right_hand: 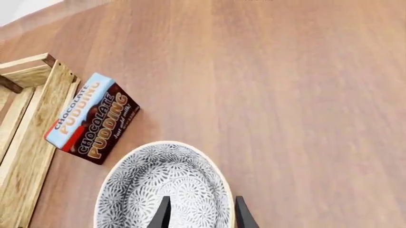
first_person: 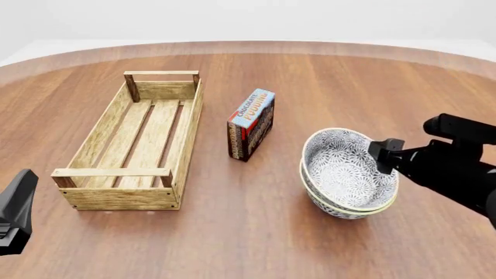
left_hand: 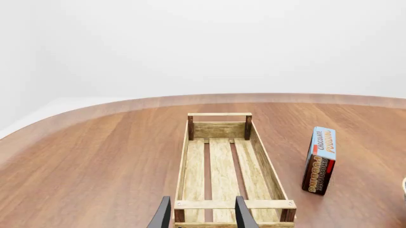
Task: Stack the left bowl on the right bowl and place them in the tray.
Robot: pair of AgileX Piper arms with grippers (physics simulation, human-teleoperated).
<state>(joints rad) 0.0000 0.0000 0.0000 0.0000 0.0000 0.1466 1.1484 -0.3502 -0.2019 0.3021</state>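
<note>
The two stacked bowls (first_person: 345,174) looked hard, smooth and breakable, best pinched at the rim, where the right gripper (right_hand: 199,211) had its jaws spread.

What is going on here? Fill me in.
Two simulated robot arms are putting a pair of bowls into a wooden tray. The bowls are already stacked, on the table to the right of an upright chocolate pudding box. The right tool sits at the top bowl's rim, one finger inside and one outside, seemingly to grip it. The left tool hangs open at the tray's near end, holding nothing. The tray holds nothing.
</note>
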